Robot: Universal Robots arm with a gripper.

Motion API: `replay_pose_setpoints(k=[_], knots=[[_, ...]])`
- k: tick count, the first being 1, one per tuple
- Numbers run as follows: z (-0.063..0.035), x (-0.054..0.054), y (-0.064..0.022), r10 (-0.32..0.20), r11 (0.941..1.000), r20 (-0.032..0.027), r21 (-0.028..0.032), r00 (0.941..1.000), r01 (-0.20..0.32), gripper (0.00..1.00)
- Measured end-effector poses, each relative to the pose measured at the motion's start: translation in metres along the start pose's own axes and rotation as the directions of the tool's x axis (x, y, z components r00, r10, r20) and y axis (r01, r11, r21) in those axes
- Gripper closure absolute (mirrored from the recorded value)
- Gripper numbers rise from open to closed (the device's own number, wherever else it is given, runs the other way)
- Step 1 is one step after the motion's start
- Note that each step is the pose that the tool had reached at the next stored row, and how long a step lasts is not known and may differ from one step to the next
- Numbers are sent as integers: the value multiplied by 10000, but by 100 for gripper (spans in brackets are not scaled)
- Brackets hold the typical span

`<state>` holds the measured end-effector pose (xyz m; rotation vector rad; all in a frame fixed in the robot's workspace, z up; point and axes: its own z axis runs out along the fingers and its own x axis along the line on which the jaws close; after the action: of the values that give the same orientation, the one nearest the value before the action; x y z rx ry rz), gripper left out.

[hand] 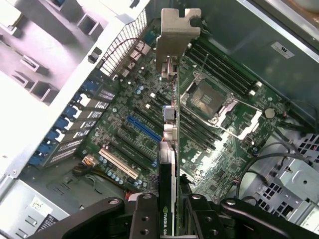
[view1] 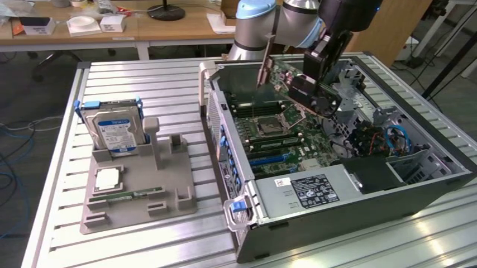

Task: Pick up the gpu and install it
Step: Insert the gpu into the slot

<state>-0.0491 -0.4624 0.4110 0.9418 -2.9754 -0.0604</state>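
Grips the gpu (hand: pixel 170 164) in the gripper (hand: pixel 174 224): jaws closed part-way, only as far as the card's thickness allows, with black metal fingers (hand: pixel 144 219) studded with round bolt heads pressed on both flat faces. Holds a thin, flat card, seen on edge from the wrist, black-faced with pale lettering by the fingers and small silver connectors along the rim. Ends in a slim bent bracket (hand: pixel 177 35) of dull silver sheet metal.

Runs lengthwise from the fingers out to that bracket, with the bracket end toward the perforated rear wall (hand: pixel 124 45) of the case (view1: pixel 350 218). Hangs over the green motherboard (hand: pixel 119 124), raised above it in the exterior view and not seated in any slot. Lines up, from the wrist, between a blue slot (hand: pixel 144 128) and the square metal-framed socket (hand: pixel 209 97).

On the ribbed aluminium table (view1: pixel 134 72), toward the edge at the exterior view's right: the dark grey steel case, lying open. Toward the opposite edge: a grey moulded plastic holder (view1: pixel 138 215), carrying a boxy silver drive (view1: pixel 111 131) upright and a narrow green stick (view1: pixel 134 195) lying flat.
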Motion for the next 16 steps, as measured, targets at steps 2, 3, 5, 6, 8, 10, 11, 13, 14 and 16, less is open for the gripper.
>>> replay_pose_setpoints(k=[2, 3, 5, 6, 8, 10, 11, 13, 14, 16], knots=[[0, 0, 0, -125, 9999, -6, 1, 9999, 125, 74], [0, 0, 0, -190, 9998, -8, 1, 9998, 190, 74], [0, 0, 0, -325, 9995, -14, 2, 9995, 325, 74], [0, 0, 0, -392, 9992, -17, 3, 9992, 392, 74], [0, 0, 0, -505, 9987, -22, 3, 9987, 505, 74], [0, 0, 0, -623, 9981, -27, 4, 9981, 623, 74], [0, 0, 0, -684, 9977, -30, 4, 9977, 684, 74], [0, 0, 0, -805, 9968, -35, 4, 9968, 805, 74], [0, 0, 0, -866, 9962, -37, 5, 9962, 866, 74], [0, -1, 0, -987, 9951, -43, 5, 9951, 987, 74]])
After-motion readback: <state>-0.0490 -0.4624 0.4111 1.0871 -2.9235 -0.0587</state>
